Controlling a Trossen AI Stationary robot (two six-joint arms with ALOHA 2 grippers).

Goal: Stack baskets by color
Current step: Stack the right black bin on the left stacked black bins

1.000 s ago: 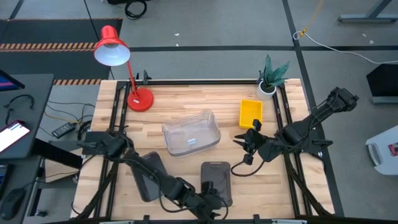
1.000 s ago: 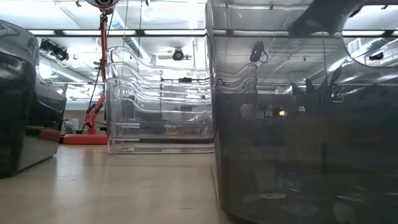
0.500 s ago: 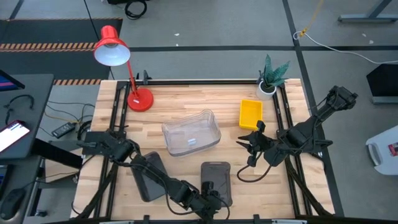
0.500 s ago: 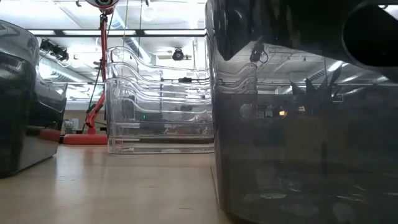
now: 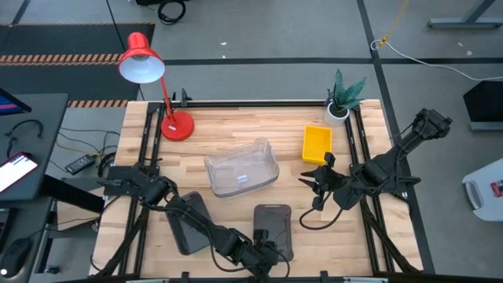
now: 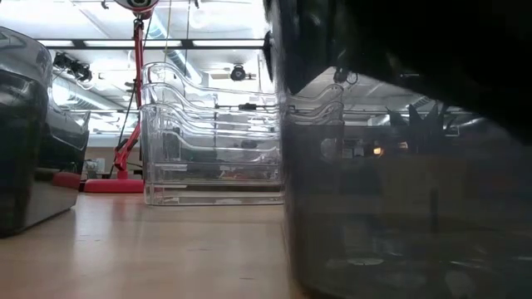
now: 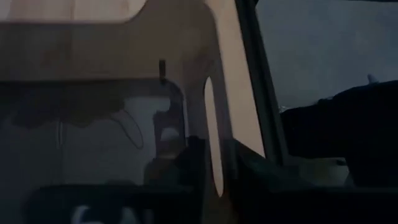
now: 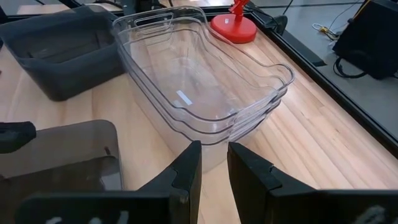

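A dark grey basket stands on its base near the table's front edge, and it fills the right of the low view. My left gripper is closing on its near end, also seen in its own wrist view. A second dark grey basket stands to its left. A stack of clear baskets sits mid-table and a yellow basket at the far right. My right gripper hovers open right of the clear stack. My left gripper has the near end wall of the dark grey basket between its fingers, coming slanting down from the table's near left. The wrist view is dark, so which finger is inside cannot be told. The basket stands on the table.
A red desk lamp stands at the far left and a small potted plant at the far right corner. Bare wood lies between the clear stack and the grey baskets, and along the far edge.
My left gripper has come down onto the near end of the dark grey basket. Its dark bulk now fills the top right of the low view. The basket has stayed on the table.
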